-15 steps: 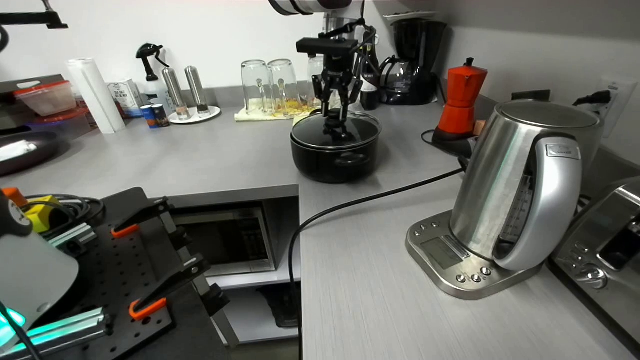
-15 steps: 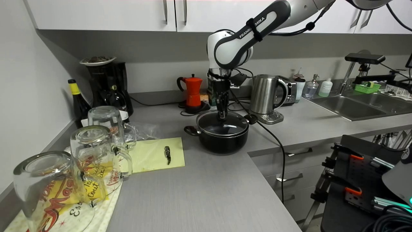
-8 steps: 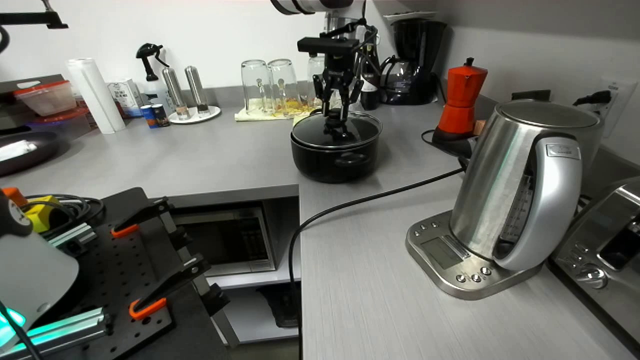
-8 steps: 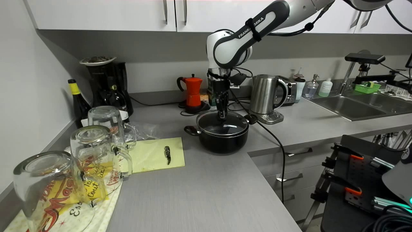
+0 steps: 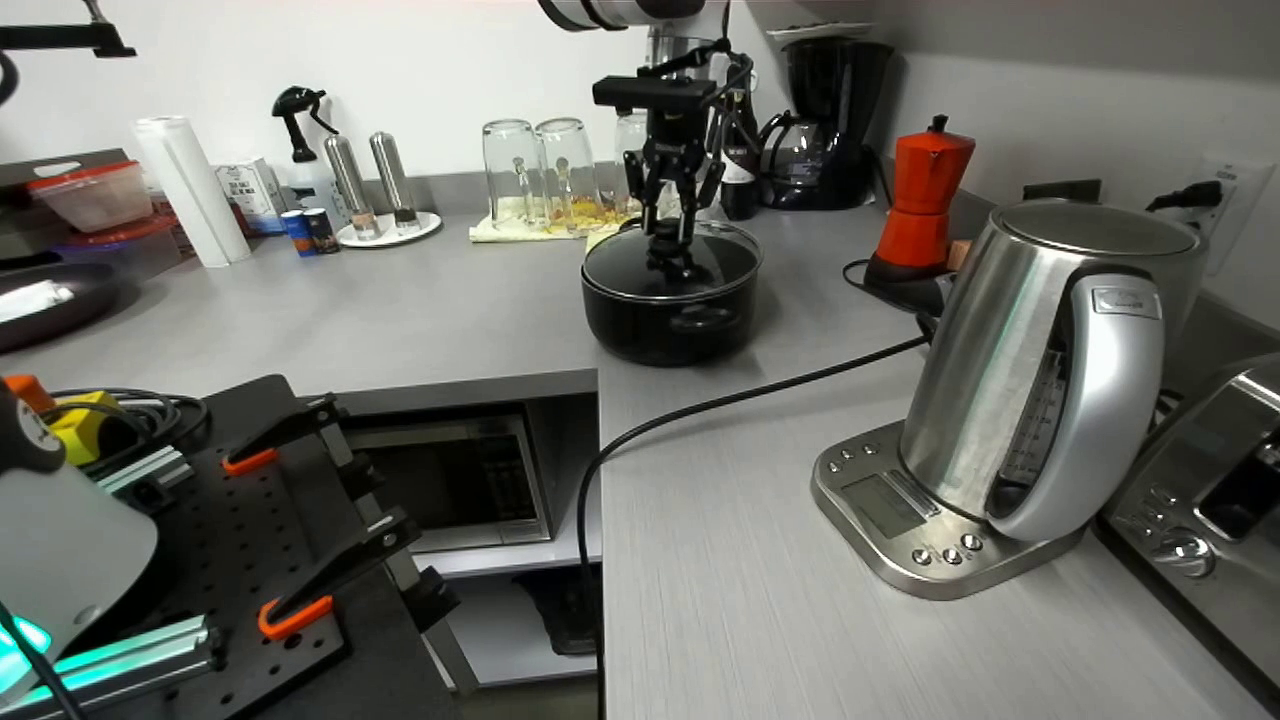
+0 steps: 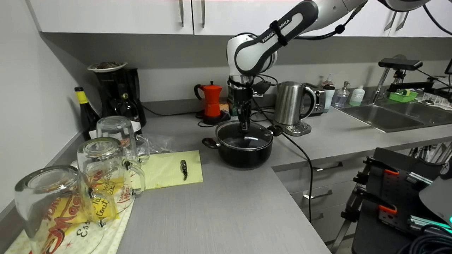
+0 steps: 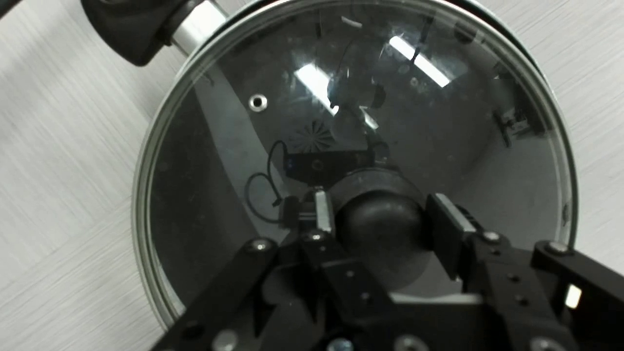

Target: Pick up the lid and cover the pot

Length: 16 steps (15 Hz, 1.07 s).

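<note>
The clear glass lid (image 5: 630, 272) with its thin metal rim lies over the mouth of the low black pot (image 5: 650, 330). Both also show in an exterior view, the lid (image 6: 227, 137) on top of the pot (image 6: 245, 158). My gripper (image 5: 669, 235) points straight down over the lid's middle. In the wrist view the gripper (image 7: 385, 212) has its pads on both sides of the dark round knob (image 7: 380, 222), close against it. The lid (image 7: 438, 131) and the pot's edge look nearly concentric there. Any small gap between rim and pot is too small to tell.
A steel kettle (image 5: 960, 380) stands on its base to one side, and a black cable (image 5: 770, 385) runs past the pot. A red moka pot (image 6: 212, 100) stands behind. Glass mugs (image 6: 102, 158) and a yellow cloth (image 6: 160, 174) lie on the counter's other side.
My gripper and the lid have shifted only very slightly in the exterior views. The pot has not moved.
</note>
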Each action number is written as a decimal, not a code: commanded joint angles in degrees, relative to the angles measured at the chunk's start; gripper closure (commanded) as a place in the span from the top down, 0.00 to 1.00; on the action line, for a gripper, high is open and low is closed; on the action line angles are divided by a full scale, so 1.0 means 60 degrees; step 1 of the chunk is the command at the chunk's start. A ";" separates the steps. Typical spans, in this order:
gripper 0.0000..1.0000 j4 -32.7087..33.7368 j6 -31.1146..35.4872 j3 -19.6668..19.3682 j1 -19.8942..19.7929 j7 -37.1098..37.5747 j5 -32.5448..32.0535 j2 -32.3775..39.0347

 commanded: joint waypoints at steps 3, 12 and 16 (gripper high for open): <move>0.25 -0.0817 0.0434 -0.0005 -0.0067 -0.0282 0.0200 -0.0393; 0.25 -0.1628 0.0785 -0.0093 -0.0067 -0.0198 0.0105 -0.1051; 0.25 -0.1854 0.0729 -0.0139 -0.0036 -0.0148 0.0066 -0.1215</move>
